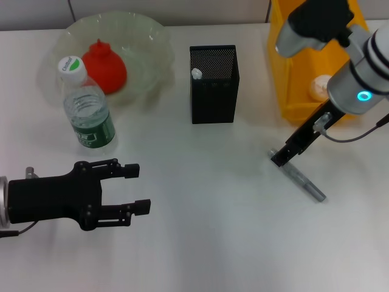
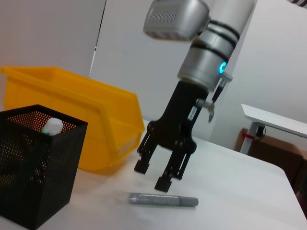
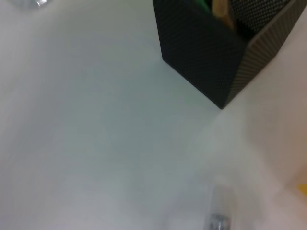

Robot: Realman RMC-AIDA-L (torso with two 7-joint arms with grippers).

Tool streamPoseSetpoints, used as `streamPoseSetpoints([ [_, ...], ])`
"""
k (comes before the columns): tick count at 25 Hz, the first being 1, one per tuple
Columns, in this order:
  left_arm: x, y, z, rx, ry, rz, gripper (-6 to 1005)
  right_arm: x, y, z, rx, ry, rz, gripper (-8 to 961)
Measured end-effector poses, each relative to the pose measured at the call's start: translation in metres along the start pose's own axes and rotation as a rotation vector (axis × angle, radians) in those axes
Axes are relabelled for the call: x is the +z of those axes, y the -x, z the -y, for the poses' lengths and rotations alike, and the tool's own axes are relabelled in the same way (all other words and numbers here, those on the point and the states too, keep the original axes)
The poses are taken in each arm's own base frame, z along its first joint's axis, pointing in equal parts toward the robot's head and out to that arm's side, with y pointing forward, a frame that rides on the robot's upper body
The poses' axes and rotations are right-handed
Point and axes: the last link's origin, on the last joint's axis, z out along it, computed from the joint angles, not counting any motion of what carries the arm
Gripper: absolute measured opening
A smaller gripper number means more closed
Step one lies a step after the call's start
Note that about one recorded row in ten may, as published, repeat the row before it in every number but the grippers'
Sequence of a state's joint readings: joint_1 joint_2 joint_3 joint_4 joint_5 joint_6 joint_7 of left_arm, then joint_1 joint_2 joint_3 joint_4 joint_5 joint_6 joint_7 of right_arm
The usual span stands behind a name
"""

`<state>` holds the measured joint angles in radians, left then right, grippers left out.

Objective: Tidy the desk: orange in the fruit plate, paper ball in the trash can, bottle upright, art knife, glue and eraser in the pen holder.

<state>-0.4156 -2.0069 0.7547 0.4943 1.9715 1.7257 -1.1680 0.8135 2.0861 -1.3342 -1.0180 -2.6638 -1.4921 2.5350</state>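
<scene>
The grey glue [image 1: 302, 179] lies on the table in front of the yellow trash can [image 1: 298, 73]. My right gripper [image 1: 281, 159] hovers open and empty just over the glue's far end; the left wrist view shows the gripper [image 2: 152, 175] above the glue [image 2: 163, 199]. The orange [image 1: 104, 66] sits in the fruit plate [image 1: 149, 36]. The bottle [image 1: 88, 112] stands upright. The pen holder [image 1: 213, 91] holds the mint-green art knife [image 3: 204, 5] and the tan eraser [image 3: 221, 12]. The paper ball [image 1: 320, 87] lies in the trash can. My left gripper [image 1: 138, 188] is open and empty at the front left.
The pen holder [image 2: 33, 167] stands between the fruit plate and the trash can [image 2: 86, 124]. The bottle is close in front of the fruit plate, just beyond my left gripper. The glue shows blurred in the right wrist view [image 3: 220, 211].
</scene>
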Motion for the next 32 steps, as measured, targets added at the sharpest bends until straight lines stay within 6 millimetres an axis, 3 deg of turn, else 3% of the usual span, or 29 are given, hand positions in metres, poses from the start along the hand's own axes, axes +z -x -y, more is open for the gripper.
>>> streamPoseSetpoints([
  [4, 0.001, -0.001, 0.001, 0.000, 0.003, 0.000, 784, 0.013, 0.000, -0.005, -0.013, 0.010, -0.004, 716],
  [10, 0.002, -0.001, 0.001, 0.000, 0.001, 0.000, 784, 0.027, 0.000, -0.008, -0.022, 0.017, -0.019, 502],
  [15, 0.001, -0.001, 0.002, 0.000, -0.005, 0.002, 784, 0.028, 0.001, -0.008, -0.027, 0.009, -0.013, 262],
  [20, 0.000, 0.000, 0.002, 0.000, -0.007, 0.001, 784, 0.017, 0.004, -0.008, -0.039, 0.003, 0.030, 207],
  [23, 0.000, 0.000, 0.001, -0.002, -0.010, -0.004, 784, -0.003, 0.008, -0.008, -0.043, 0.005, 0.115, 174],
  [25, -0.001, -0.001, 0.001, -0.003, -0.011, -0.008, 784, -0.032, 0.011, -0.005, -0.027, 0.018, 0.267, 152],
  [29, -0.002, -0.001, 0.002, -0.005, -0.021, -0.020, 784, -0.096, 0.009, 0.012, 0.020, 0.106, 0.736, 140],
  [32, -0.003, -0.002, 0.002, -0.007, -0.025, -0.026, 784, -0.113, 0.005, 0.026, 0.017, 0.167, 1.039, 139],
])
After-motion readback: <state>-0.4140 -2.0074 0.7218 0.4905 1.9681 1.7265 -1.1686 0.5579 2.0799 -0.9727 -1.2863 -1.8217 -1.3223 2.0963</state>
